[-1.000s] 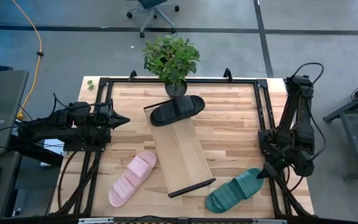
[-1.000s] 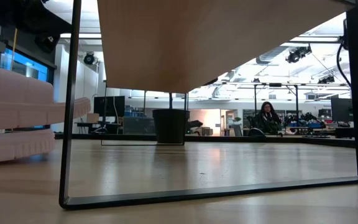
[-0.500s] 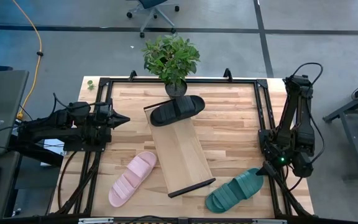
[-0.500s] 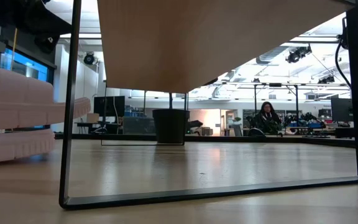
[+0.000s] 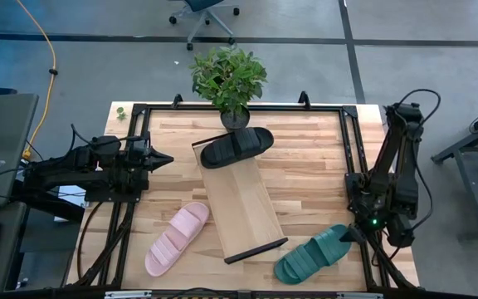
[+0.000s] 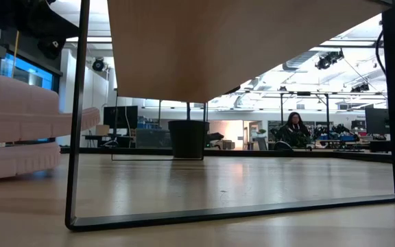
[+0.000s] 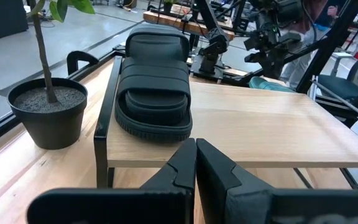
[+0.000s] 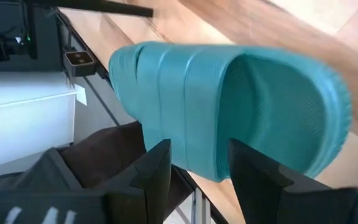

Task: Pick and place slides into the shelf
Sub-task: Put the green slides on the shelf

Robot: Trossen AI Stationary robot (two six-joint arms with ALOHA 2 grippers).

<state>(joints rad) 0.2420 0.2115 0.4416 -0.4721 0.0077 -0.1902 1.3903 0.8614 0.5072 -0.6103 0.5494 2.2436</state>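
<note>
The dark green slide (image 5: 313, 253) lies sole-down near the table's near right corner. My right gripper (image 5: 352, 235) is low at its right end, open, and in the right wrist view (image 8: 199, 148) its fingers stand in front of the slide's long side, near the strap. The black slide (image 5: 237, 146) rests across the far end of the light-wood shelf (image 5: 243, 203). The pale pink slide (image 5: 178, 237) lies on the table left of the shelf. My left gripper (image 5: 163, 159) waits shut at the table's left side, pointing at the black slide (image 7: 154, 81). My right gripper comes slanting down from the table's right side at the green slide's right end (image 8: 197, 165). I cannot tell whether the fingers touch it. The slide lies flat on the table.
A potted plant (image 5: 229, 79) stands at the far edge, just behind the shelf's far end. A black frame (image 5: 348, 133) runs around the tabletop. In the low view the shelf's black end bar (image 6: 81, 137) stands close, and a person (image 6: 295, 129) sits far off in the room.
My right gripper has moved a little down and toward the table's near edge, closing on the green slide's right end. The slides and the shelf have stayed where they were.
</note>
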